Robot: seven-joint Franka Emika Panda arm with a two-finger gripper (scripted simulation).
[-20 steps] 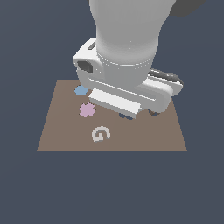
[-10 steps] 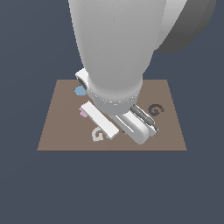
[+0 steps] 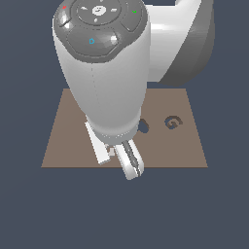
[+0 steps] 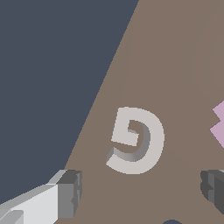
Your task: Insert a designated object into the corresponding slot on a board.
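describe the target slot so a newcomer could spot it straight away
Start at the flat brown board. In the exterior view, look to the right of the arm for two dark cut-outs. The slot is the farther right one, G-shaped with brown inner edges; its neighbour is a plain dark blob partly behind the arm.

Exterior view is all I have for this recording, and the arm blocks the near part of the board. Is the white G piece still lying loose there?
Observer: Yes. In the wrist view the white G piece lies flat on the board, nothing touching it.
Operator: Is the claw open?
Observer: Open. Its two fingers stand apart on either side of the G, clear of it; the claw holds nothing.
Operator: Anything beside the G?
Observer: The edge of a pink piece shows on the board close to the G, apart from it.
Operator: I can see the G-shaped slot myself, and it is empty.
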